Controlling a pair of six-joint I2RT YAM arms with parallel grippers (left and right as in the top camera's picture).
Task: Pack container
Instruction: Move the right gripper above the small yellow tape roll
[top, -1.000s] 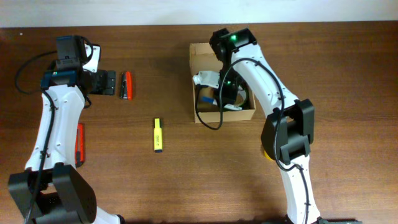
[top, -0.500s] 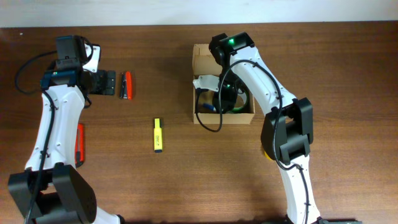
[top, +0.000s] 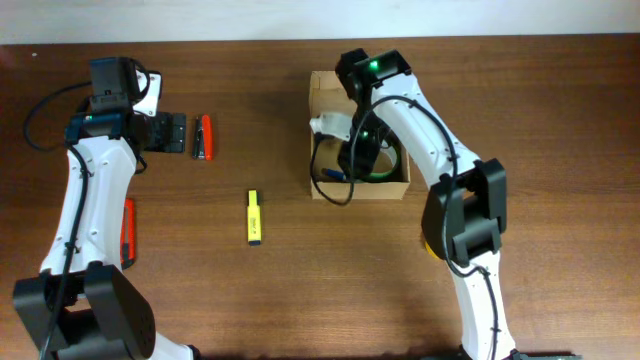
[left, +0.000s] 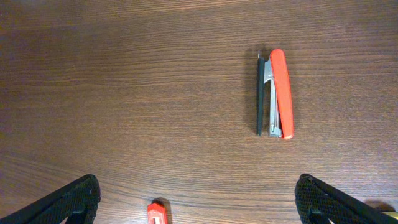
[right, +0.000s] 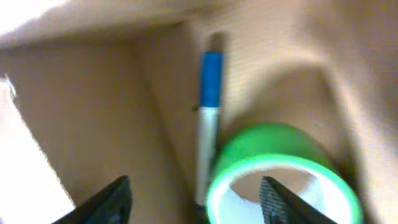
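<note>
The container (top: 322, 88) is an open tan cardboard box at the table's middle back. My right gripper (top: 352, 158) reaches down into it with its jaws spread. In the right wrist view a green tape roll (right: 280, 167) lies on the box floor next to a blue-capped marker (right: 209, 118). The right gripper (right: 194, 200) hangs just above them, one finger over the roll's hole, gripping nothing. At the far left my left gripper (top: 172, 133) stands wide open and empty, just left of a red stapler (top: 204, 137). That stapler (left: 278, 93) lies ahead of the left gripper (left: 199, 208).
A yellow highlighter (top: 254, 217) lies left of the container toward the front. A red pen-like item (top: 128, 230) lies by the left arm, and its tip (left: 155, 213) shows between the left fingers. A yellow object (top: 427, 246) peeks out behind the right arm.
My right gripper has opened inside the container, and the green tape roll now lies free on the box floor. The box has shifted a little and now sits square. The left arm is still.
</note>
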